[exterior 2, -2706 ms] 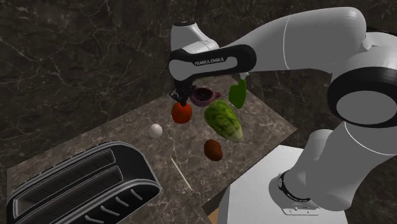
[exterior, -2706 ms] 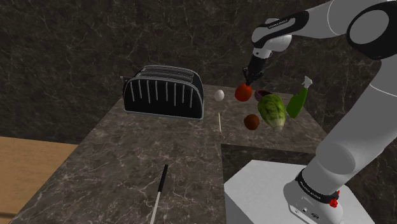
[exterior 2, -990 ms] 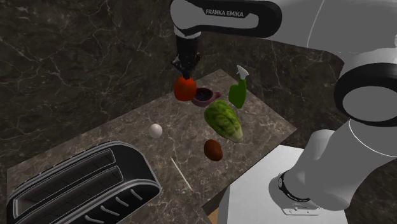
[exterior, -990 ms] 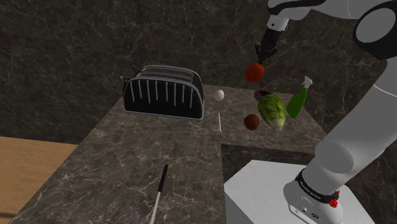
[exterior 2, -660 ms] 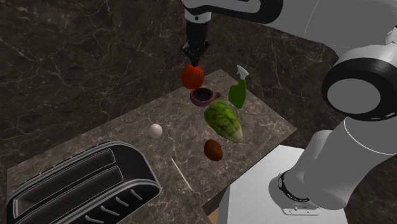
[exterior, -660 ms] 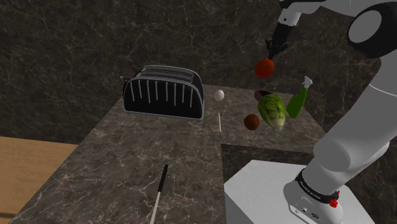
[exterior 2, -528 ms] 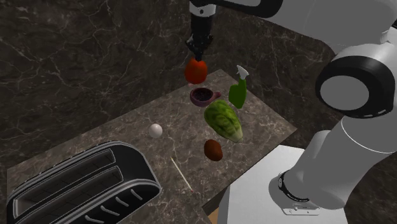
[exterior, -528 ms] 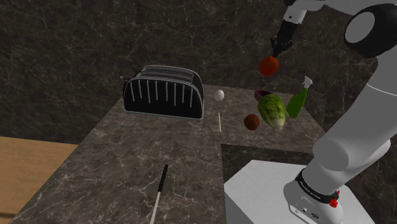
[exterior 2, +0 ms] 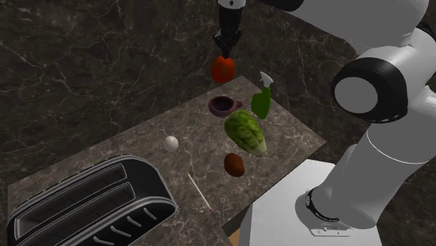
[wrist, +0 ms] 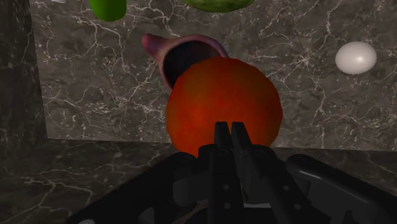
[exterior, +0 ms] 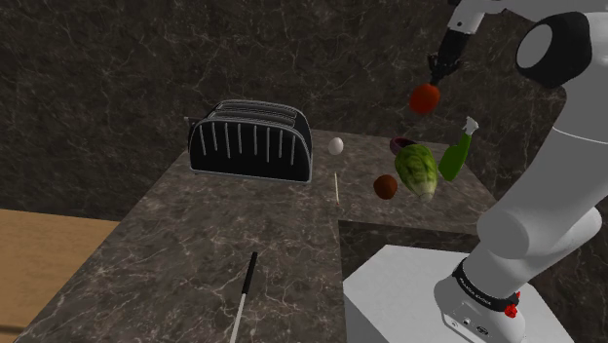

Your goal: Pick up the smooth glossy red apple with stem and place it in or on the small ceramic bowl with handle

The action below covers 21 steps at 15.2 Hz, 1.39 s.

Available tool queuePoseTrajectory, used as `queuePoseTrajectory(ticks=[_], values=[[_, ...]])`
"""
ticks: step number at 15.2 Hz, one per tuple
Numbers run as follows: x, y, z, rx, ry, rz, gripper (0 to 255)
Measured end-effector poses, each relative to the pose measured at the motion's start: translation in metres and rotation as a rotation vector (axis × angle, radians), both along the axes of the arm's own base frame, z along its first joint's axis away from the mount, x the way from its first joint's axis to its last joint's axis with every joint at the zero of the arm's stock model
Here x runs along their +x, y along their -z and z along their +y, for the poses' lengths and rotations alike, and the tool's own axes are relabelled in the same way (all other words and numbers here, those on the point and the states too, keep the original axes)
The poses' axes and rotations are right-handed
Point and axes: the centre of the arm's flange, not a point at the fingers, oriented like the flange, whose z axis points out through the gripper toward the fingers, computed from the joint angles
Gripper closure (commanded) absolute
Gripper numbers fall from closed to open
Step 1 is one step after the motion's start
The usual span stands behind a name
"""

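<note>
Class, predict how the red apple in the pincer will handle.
The red apple hangs below the pincer, gripped only near its top, so it may swing or slip. Round and smooth, it would likely roll if dropped.

- Dark marbled counter (exterior: 195,244).
- Black toaster (exterior: 250,141) with white slits, towards the back.
- White egg (exterior: 336,145) near the toaster, with a thin pale stick (exterior: 337,188) in front of it.
- Brown fruit (exterior: 386,186), lettuce (exterior: 417,170), green spray bottle (exterior: 456,154) and purplish handled bowl (exterior 2: 222,106), clustered together.
- Black-and-white rod (exterior: 244,294), alone, well apart from the rest.
</note>
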Motion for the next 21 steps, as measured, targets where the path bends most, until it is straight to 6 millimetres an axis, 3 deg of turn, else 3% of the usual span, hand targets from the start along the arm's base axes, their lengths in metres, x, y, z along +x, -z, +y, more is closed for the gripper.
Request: queuePoseTrajectory(ticks=[21], values=[[0.001,0.111,-0.001,0.000,0.000,0.000,255]])
